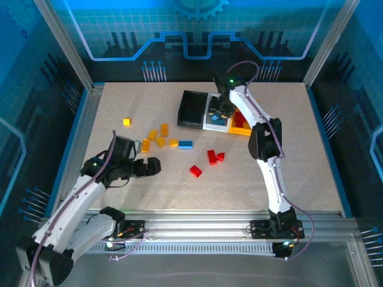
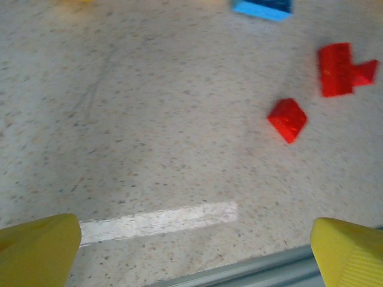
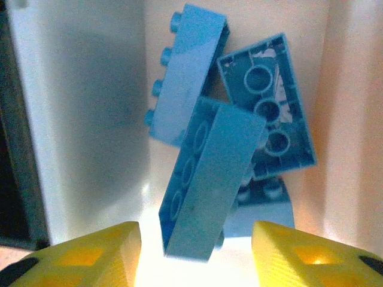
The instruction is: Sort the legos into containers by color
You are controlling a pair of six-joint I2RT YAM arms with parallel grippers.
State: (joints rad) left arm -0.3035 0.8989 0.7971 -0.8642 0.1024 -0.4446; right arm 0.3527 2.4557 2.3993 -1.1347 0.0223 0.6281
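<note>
The long light blue plastic brick (image 3: 209,185) hangs tilted between my right gripper's (image 3: 196,248) parted yellow fingers, touching neither. It is above other blue bricks in the white plastic bin (image 3: 90,119), whose inside my arm covers from overhead. My left gripper (image 2: 194,239) gapes wide and empty over the speckled table (image 2: 149,149), with a red wedge brick (image 2: 287,119) at two o'clock, and the yellow-orange bin (image 1: 242,128) sits half hidden behind my right arm.
</note>
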